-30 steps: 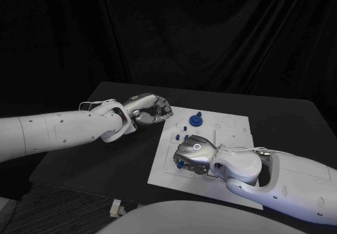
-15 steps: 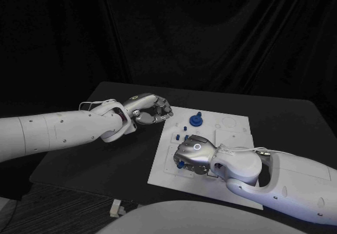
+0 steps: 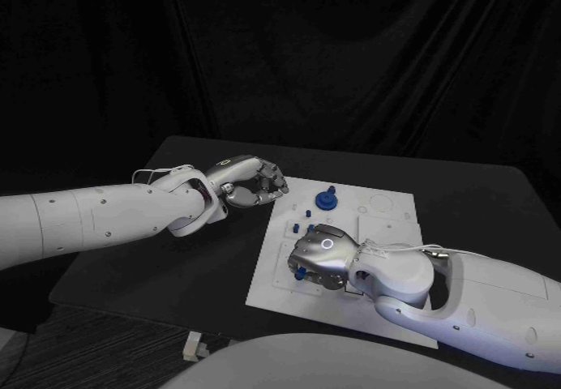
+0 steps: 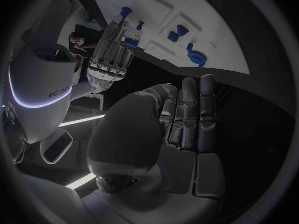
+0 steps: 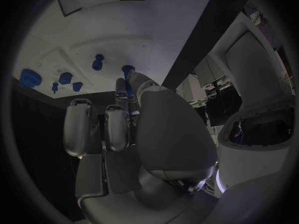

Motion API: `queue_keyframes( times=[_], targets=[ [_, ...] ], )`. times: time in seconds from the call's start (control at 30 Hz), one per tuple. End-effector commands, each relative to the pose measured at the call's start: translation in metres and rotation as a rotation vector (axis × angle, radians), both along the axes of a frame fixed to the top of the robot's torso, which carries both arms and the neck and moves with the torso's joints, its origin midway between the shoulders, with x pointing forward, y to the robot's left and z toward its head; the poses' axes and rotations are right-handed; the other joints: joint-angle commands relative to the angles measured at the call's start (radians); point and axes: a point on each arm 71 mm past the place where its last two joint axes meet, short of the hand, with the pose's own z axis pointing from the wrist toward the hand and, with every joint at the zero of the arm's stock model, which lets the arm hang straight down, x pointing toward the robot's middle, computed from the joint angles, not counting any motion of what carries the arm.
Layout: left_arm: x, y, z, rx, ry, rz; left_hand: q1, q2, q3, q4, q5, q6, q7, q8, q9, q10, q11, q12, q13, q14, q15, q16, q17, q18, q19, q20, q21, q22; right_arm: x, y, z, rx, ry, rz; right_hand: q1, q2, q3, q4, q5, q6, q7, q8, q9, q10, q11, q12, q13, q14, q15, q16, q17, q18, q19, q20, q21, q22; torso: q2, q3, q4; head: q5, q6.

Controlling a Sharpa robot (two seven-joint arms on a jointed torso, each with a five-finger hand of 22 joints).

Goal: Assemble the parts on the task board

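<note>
The right hand rests low on the white task board, fingers curled down around a small blue part at its fingertips; in the right wrist view the fingers close on that blue part, so it grips the piece against the board. Just beyond this hand, further out on the board, stand a few small blue parts, and past them a larger round blue part with an upright stem. The left hand hangs over the black table just beside the board's far corner, off the plate, fingers curled in toward the palm with nothing in them.
</note>
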Motion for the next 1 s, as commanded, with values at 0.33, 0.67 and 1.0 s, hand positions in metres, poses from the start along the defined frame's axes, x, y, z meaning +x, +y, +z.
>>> queue_keyframes(
  times=[0.33,0.67,1.0],
  targets=[
    [-0.0005,-0.002,-0.0004,-0.005,0.006,-0.009,0.007,0.002,-0.001,-0.004,0.004,-0.005,0.004,0.003,0.001,0.004,0.003,-0.003,-0.002,0.0,0.005,-0.003,-0.001,0.007,-0.008,0.001,0.0,0.038,0.0016,-0.0001,-0.003,-0.033,-0.007,-0.021,-0.038,-0.003,0.01,-0.004,-0.018,-0.095,-0.014,-0.067,-0.026,-0.049,0.008,-0.024,0.002,0.018,0.001,-0.018,-0.019,0.013,-0.016,-0.003,-0.029,0.184,0.0,-0.0001,0.0001,0.0,0.0],
    [-0.0004,-0.0023,-0.0005,-0.005,0.006,-0.01,0.007,0.003,-0.001,-0.004,0.005,-0.006,0.004,0.003,0.001,0.004,0.003,-0.004,-0.003,0.0,0.006,-0.003,-0.002,0.007,-0.01,0.001,0.0,0.038,0.002,-0.0008,-0.0034,-0.038,-0.006,-0.025,-0.05,-0.006,0.012,-0.003,-0.029,-0.119,-0.027,-0.083,-0.033,-0.061,0.012,-0.026,0.004,0.015,0.005,-0.02,-0.023,0.014,-0.021,0.001,-0.037,0.183,0.0,0.0,0.0,0.0,0.0],
    [-0.0004,-0.0023,-0.0006,-0.004,0.008,-0.01,0.008,0.003,-0.001,-0.004,0.005,-0.006,0.004,0.003,0.001,0.004,0.003,-0.004,-0.004,0.0,0.005,-0.003,-0.002,0.007,-0.01,0.001,0.001,0.038,0.0027,-0.003,-0.0034,-0.036,-0.008,-0.032,-0.056,-0.012,0.015,-0.005,-0.034,-0.142,-0.045,-0.098,-0.039,-0.077,0.014,-0.03,0.005,0.012,0.006,-0.021,-0.025,0.015,-0.023,0.003,-0.04,0.182,0.0,0.0,-0.0004,0.0,0.0]
  ],
)
